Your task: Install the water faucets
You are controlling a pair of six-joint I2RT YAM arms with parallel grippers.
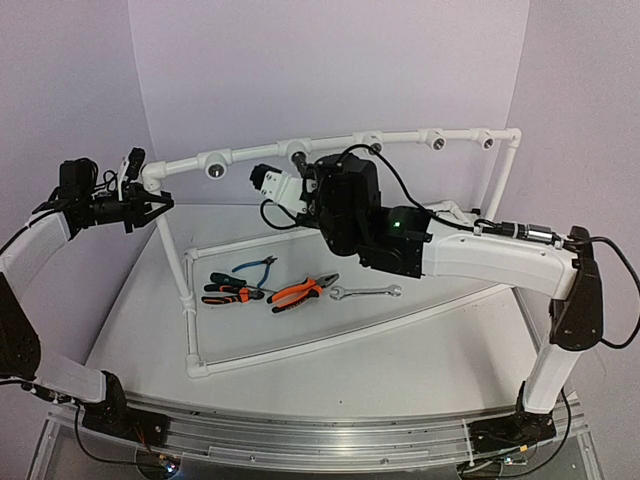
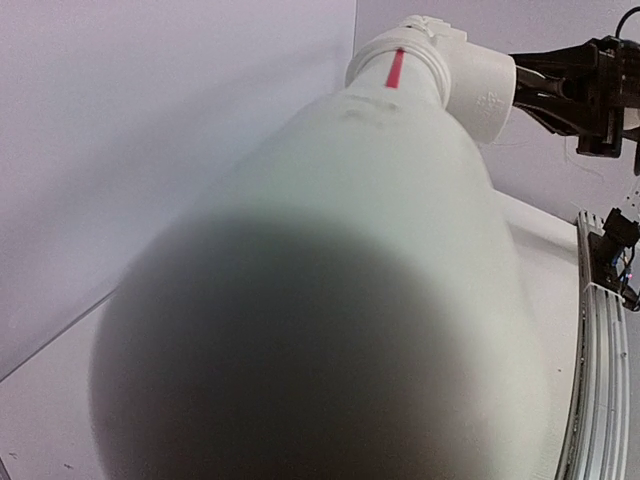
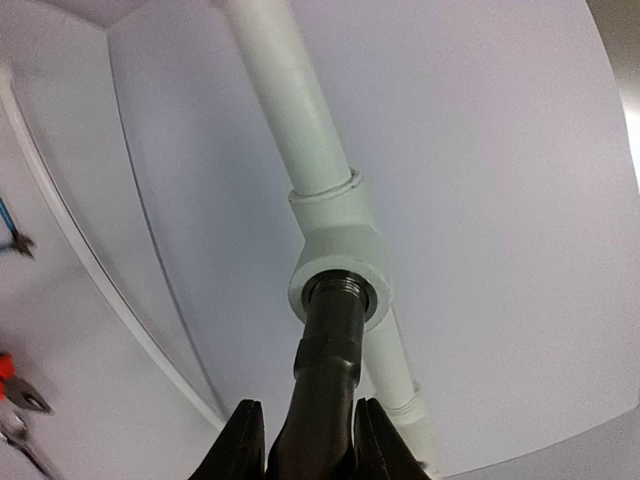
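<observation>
Your left gripper [image 1: 150, 205] sits at 9 o'clock in the top view, right at the corner post of the white pipe frame [image 1: 180, 163]. You cannot tell whether its fingers press on the post, because the pipe fills that wrist's view. Toward 12 o'clock, the dark faucet [image 3: 325, 370] has its threaded end in a tee fitting [image 3: 338, 250] on the top rail, and your right gripper [image 3: 310, 445] pinches its body between both fingers. At the faucet's 6 o'clock the orange pliers [image 1: 300, 292] lie on the table [image 1: 420, 350], with the wrench [image 1: 365, 292] at their 3 o'clock.
</observation>
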